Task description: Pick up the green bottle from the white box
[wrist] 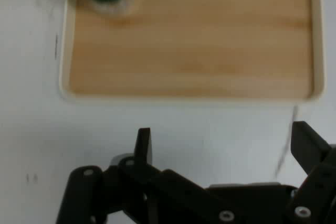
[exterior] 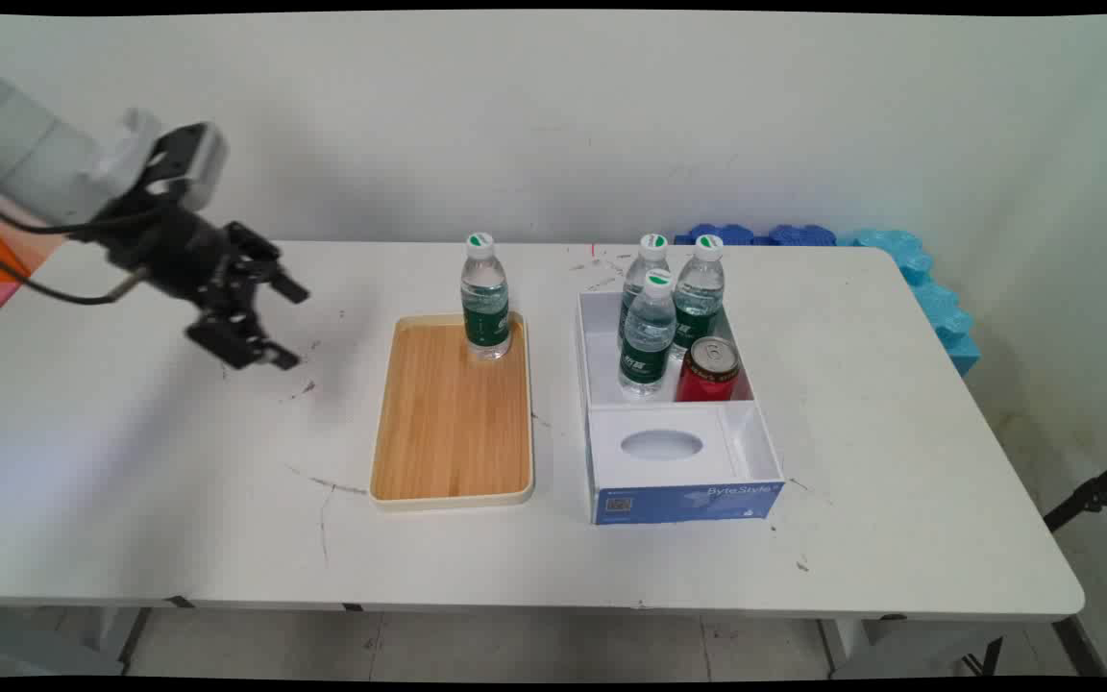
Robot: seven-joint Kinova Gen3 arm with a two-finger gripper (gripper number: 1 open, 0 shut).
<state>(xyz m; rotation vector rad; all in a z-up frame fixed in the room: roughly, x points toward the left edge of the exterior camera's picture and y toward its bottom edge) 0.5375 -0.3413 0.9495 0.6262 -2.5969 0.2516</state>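
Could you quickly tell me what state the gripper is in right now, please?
Gripper: open and holding nothing, above the bare table to the left of the wooden tray.

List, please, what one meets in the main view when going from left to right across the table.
gripper → wooden tray with one water bottle at its far end → white box, holding three water bottles and a red can in its far compartment.
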